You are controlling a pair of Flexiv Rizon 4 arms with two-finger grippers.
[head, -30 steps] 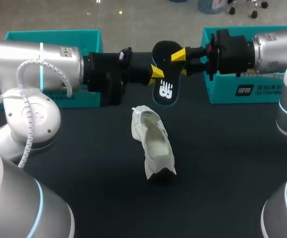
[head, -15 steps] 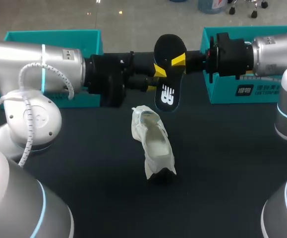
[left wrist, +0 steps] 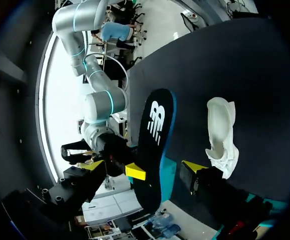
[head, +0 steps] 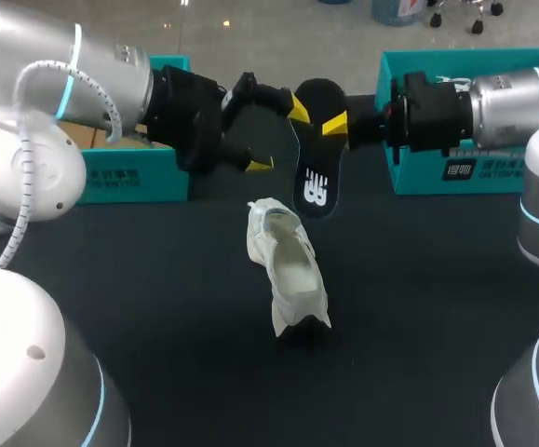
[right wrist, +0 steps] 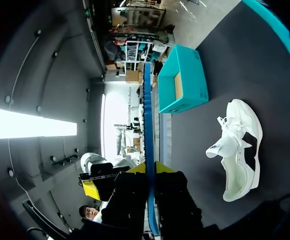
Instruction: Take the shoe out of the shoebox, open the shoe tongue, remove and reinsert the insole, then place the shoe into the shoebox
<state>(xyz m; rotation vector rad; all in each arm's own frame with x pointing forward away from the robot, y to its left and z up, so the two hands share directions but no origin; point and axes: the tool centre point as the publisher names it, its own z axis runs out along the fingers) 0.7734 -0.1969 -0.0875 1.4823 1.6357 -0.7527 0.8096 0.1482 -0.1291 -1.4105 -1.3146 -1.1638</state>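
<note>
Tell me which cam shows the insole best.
Left wrist view: the insole faces the camera, with nearly its whole printed side and outline in sight. Head view shows the same side of the insole, but the right tool covers part of the toe half. Right wrist view sees the insole edge-on only.

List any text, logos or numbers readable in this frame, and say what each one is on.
On the insole: a white logo mark, no words to quote.
On the right shoebox, front wall: white printed characters, too small and blurred to read.
On the left shoebox, front wall: white printed characters, also too blurred to read.
On the shoe: a black mark on the side, no words that I can make out.
</note>
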